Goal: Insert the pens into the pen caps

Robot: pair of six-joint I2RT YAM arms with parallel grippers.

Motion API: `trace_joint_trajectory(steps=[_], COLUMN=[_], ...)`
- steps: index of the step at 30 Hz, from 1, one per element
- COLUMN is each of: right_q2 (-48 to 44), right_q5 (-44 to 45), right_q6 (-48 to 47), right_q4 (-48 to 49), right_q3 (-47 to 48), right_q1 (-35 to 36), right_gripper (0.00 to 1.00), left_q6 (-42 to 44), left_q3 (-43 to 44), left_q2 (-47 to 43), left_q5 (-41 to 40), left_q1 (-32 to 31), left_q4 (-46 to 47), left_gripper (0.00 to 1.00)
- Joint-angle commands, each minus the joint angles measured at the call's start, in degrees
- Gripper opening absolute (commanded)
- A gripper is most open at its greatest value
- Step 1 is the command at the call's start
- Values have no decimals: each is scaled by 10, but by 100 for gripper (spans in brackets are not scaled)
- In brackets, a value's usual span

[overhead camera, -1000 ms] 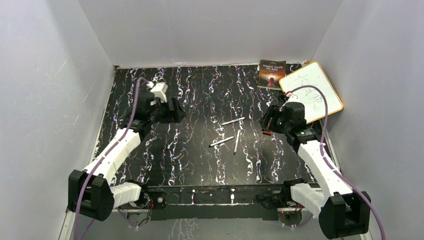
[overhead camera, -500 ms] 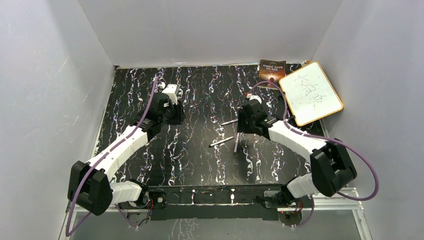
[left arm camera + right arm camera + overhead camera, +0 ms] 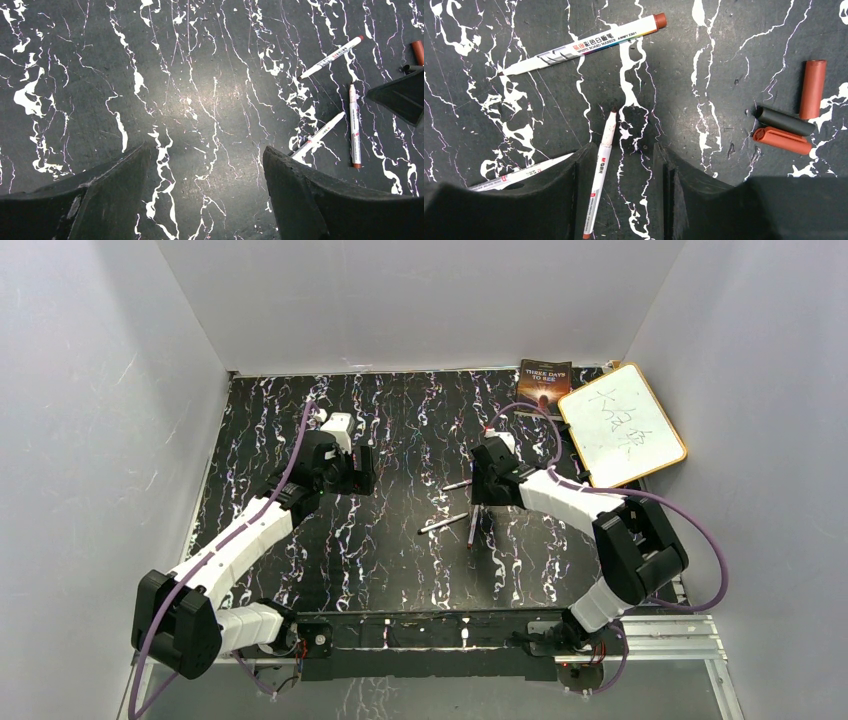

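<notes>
Three white pens lie mid-table: one far (image 3: 460, 483), one near-left (image 3: 443, 523), one near-right (image 3: 472, 527). My right gripper (image 3: 480, 498) hovers over them, open. In the right wrist view the near-right pen (image 3: 601, 167) lies between my fingers, close to the left finger (image 3: 574, 190), with the gripper (image 3: 625, 150) not closed on it. Another pen (image 3: 584, 45) lies ahead, and the third (image 3: 519, 176) is partly hidden. Two reddish-brown caps (image 3: 813, 89) (image 3: 781, 140) and a black cap (image 3: 785, 121) lie to the right. My left gripper (image 3: 362, 472) (image 3: 206, 150) is open and empty, left of the pens (image 3: 332, 56).
A small book (image 3: 543, 387) and a whiteboard (image 3: 622, 425) with scribbles lie at the back right corner. Grey walls enclose the black marbled table (image 3: 400, 420) on three sides.
My right arm has swung left from beside the whiteboard to over the pens. My left gripper has barely moved.
</notes>
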Motion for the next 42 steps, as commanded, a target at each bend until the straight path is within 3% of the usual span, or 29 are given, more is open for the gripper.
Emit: trace_joint_trajectory(steps=[1, 19, 31, 42], right_q2=[7, 51, 60, 57], right_q5=[19, 36, 32, 32], right_q6=[-3, 23, 34, 39], right_q4=[7, 15, 20, 17], right_q3=[22, 7, -9, -8], right_q1=[6, 37, 41, 41], right_gripper=[45, 45, 29, 0], left_q6=[9, 9, 9, 8], left_q3=[3, 2, 3, 3], left_q2=[-16, -22, -22, -24], left_q5=[-11, -8, -9, -10], left_q1=[-2, -3, -4, -5], left_q4=[-4, -10, -13, -13], left_gripper=[82, 82, 82, 82])
